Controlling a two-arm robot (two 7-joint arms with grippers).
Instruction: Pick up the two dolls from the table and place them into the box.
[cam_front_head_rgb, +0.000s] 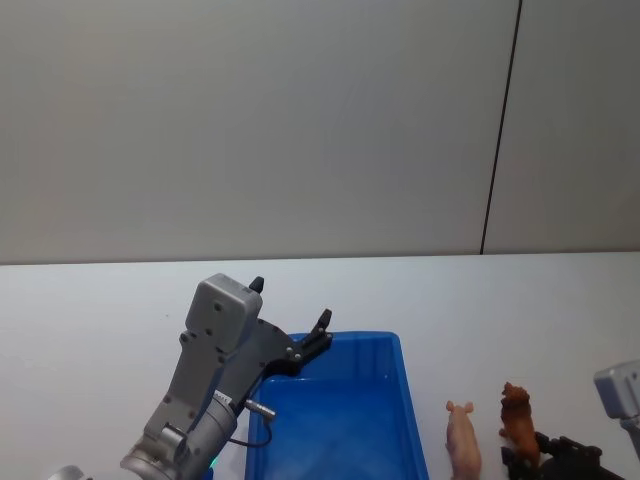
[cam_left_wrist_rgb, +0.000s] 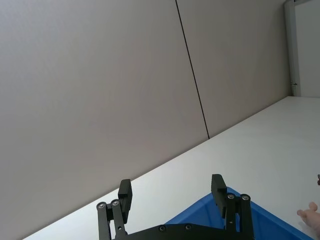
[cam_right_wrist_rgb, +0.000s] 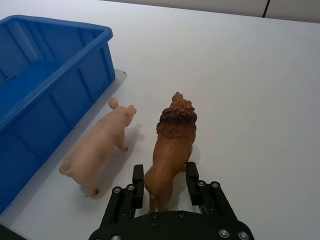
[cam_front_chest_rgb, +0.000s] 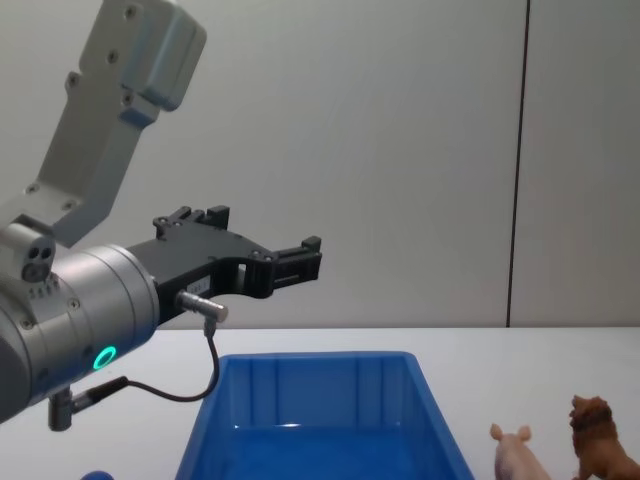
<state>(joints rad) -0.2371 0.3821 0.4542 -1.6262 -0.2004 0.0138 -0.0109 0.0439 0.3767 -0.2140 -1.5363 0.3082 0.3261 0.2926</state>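
White desk (cam_front_head_rgb: 90, 310) carries the blue box (cam_front_head_rgb: 400, 352). Left end effector (cam_left_wrist_rgb: 171, 192) hangs spread wide, empty, above the box. Pig (cam_right_wrist_rgb: 99, 146) beside the box; lion (cam_right_wrist_rgb: 171, 145) beyond it, between the right end effector's (cam_right_wrist_rgb: 164, 180) parted fingers.

Place: plain test room or lab | Evidence: bare grey panelled wall (cam_front_head_rgb: 250, 130) with a dark vertical seam (cam_front_head_rgb: 500, 130) | white desk (cam_front_head_rgb: 100, 300) carrying just a blue bin (cam_front_head_rgb: 400, 400) and two toy animals | Decor: no household furnishings, staged setup
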